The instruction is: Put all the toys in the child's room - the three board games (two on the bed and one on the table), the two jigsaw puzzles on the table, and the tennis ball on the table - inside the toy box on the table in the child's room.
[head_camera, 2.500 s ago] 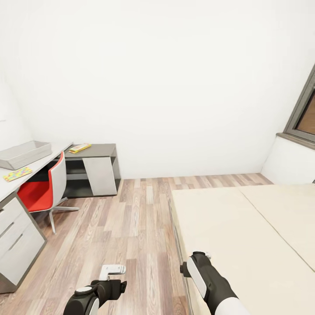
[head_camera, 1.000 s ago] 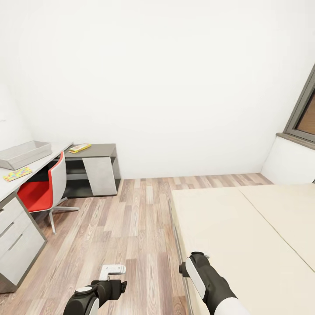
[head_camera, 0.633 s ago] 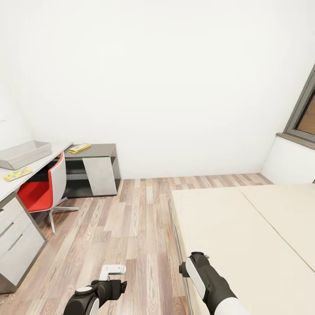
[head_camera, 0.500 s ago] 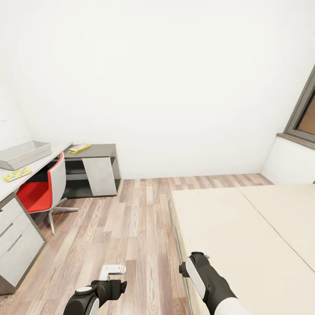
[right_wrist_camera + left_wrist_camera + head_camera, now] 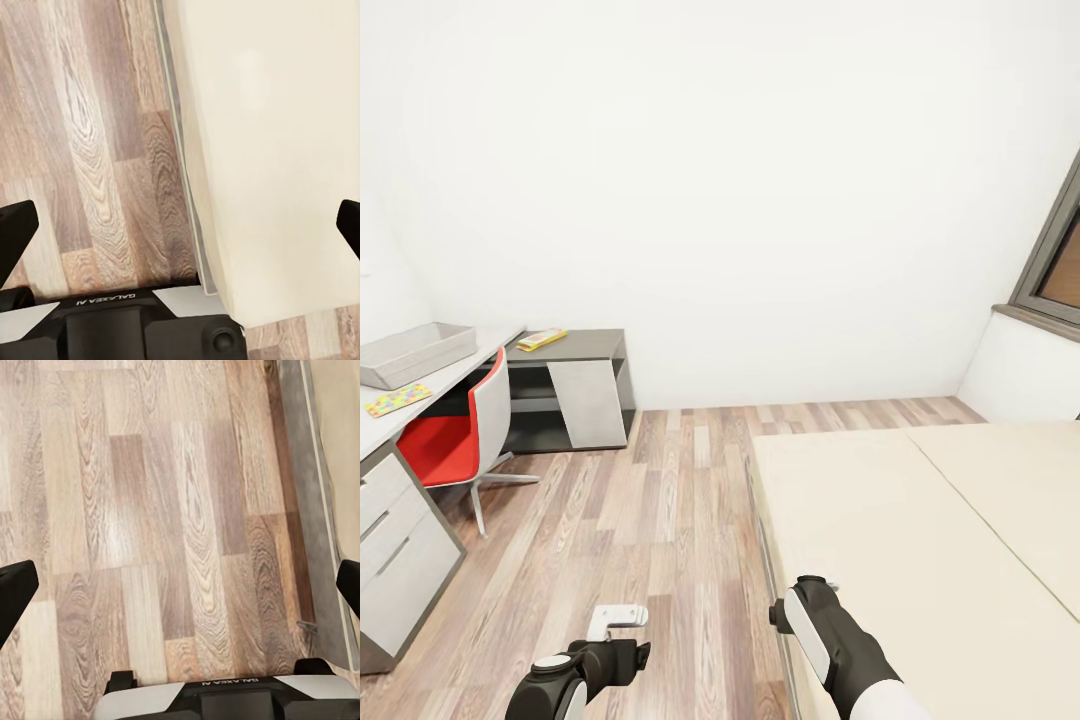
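— While no toy is held, where are the task's things placed relative to the toy box point(image 5: 415, 352)?
— One jigsaw puzzle point(image 5: 398, 399) is listed just beside the box on the table point(image 5: 460, 372); a yellow board game point(image 5: 542, 339) lies beyond it on the lower dark section, its long axis running along the wall.
— Which arm is nearer?
— The left gripper point(image 5: 622, 622) is judged nearer; its fingers point(image 5: 16, 592) are seen spread wide over floor. The right gripper point(image 5: 180, 225), likewise spread, hangs at the bed point(image 5: 920, 540) edge.
— Obstacles?
— A red chair point(image 5: 455, 435) stands before the table.
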You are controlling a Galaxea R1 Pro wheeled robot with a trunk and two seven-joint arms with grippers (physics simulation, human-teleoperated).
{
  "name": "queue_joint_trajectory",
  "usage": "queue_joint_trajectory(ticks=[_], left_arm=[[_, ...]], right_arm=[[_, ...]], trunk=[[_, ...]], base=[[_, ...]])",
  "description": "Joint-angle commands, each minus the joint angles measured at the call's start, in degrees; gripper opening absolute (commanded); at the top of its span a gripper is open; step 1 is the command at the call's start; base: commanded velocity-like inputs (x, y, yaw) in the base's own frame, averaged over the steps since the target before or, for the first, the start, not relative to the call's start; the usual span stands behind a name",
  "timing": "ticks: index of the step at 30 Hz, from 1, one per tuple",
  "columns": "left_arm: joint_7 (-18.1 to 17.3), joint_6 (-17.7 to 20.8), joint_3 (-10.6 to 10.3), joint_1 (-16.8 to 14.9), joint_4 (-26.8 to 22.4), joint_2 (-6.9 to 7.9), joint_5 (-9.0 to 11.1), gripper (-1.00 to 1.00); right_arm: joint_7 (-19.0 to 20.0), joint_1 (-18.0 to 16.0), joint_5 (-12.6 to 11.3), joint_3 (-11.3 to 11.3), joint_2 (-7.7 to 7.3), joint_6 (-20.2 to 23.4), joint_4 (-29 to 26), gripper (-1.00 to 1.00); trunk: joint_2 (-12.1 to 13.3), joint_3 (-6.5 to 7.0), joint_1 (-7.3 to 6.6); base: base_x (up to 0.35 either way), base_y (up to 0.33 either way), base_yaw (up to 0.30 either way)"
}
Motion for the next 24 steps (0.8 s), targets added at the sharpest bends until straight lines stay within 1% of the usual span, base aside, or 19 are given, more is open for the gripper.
queue_joint_trajectory(ticks=[1,12,18,24], left_arm=[[0.1,0.3,0.0,0.0,-0.1,-0.01,0.0,1.00],[0.1,0.3,0.0,0.0,-0.1,-0.03,0.0,1.00],[0.1,0.3,0.0,0.0,-0.1,-0.03,0.0,1.00],[0.1,0.3,0.0,0.0,-0.1,-0.03,0.0,1.00]], right_arm=[[-0.5,0.0,-0.6,0.1,0.00,0.1,-0.1,1.00],[-0.5,0.0,-0.6,0.1,0.00,0.1,-0.1,1.00],[-0.5,0.0,-0.6,0.1,0.00,0.1,-0.1,1.00],[-0.5,0.0,-0.6,0.1,0.00,0.1,-0.1,1.00]], trunk=[[-0.1,-0.13,0.04],[-0.1,-0.13,0.04],[-0.1,-0.13,0.04],[-0.1,-0.13,0.04]], base=[[0.000,0.000,0.000],[0.000,-0.002,0.000],[0.000,-0.081,0.000],[0.000,-0.023,0.000]])
